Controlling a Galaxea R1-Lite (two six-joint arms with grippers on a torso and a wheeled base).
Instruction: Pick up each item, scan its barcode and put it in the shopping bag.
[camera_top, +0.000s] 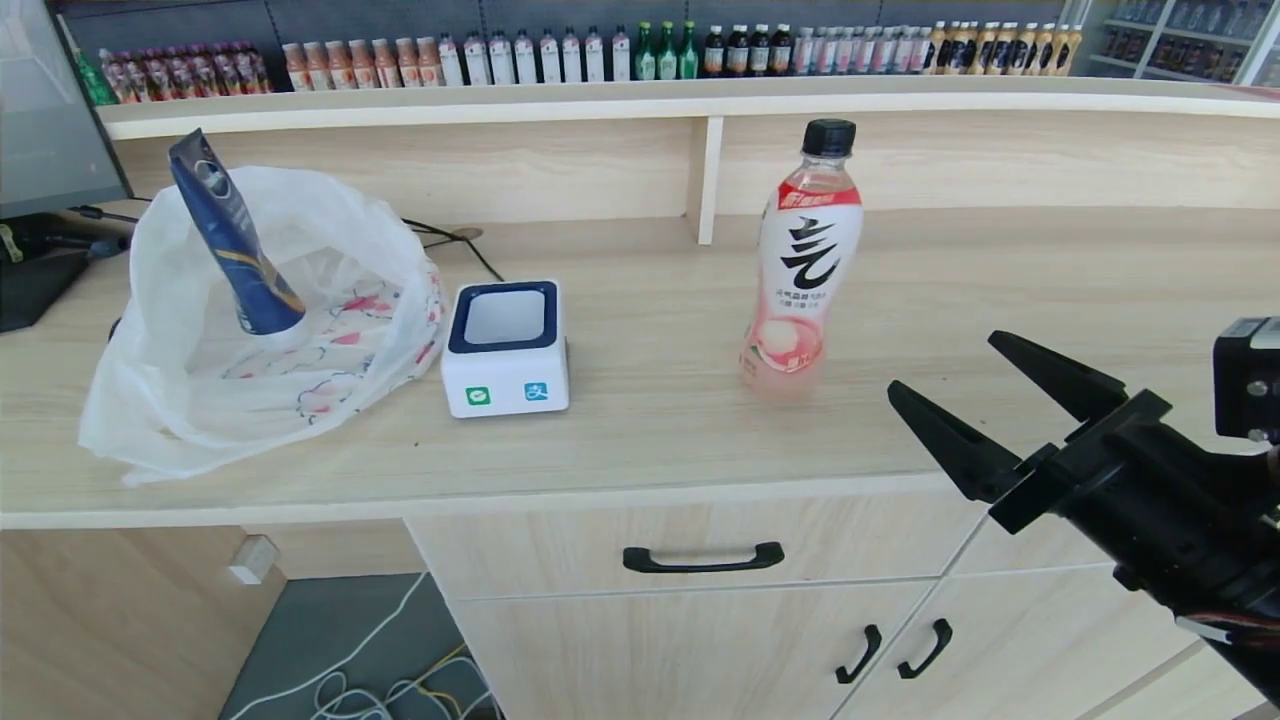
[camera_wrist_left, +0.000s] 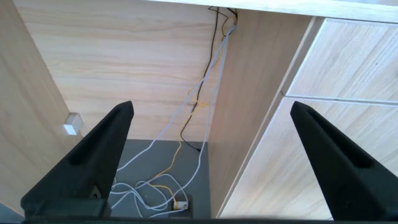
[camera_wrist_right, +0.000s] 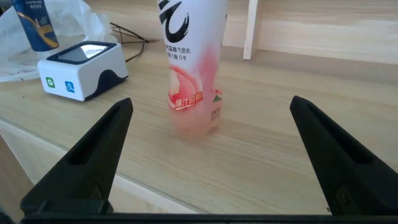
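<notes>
The right gripper (camera_top: 940, 362) hangs low over the front part of the countertop (camera_top: 650, 440), towards its right end. Its two black fingers are spread wide with nothing between them. The arm behind it runs off the lower right corner of the head view, so only the wrist and part of the forearm can be made out. It slants up and inward, with the fingertips aimed at the pink drink bottle (camera_top: 800, 270). In the right wrist view the bottle's cap and shoulder are cut off.

The bottle stands upright on the countertop, near the front edge and right of the middle, apart from the fingers. Left of it, well apart, the white barcode scanner (camera_top: 507, 345) sits with its window facing up. Just beside the scanner, towards the left end, the white shopping bag (camera_top: 180, 400) lies open. A blue pack (camera_top: 235, 240) leans inside it, its lower end in plain view.

The left gripper (camera_wrist_left: 211, 106) is below the countertop, also spread open and empty, facing the wooden recess where cables (camera_wrist_left: 186, 124) hang down. A dark monitor (camera_top: 50, 100) is cut off at the countertop's far left corner.
</notes>
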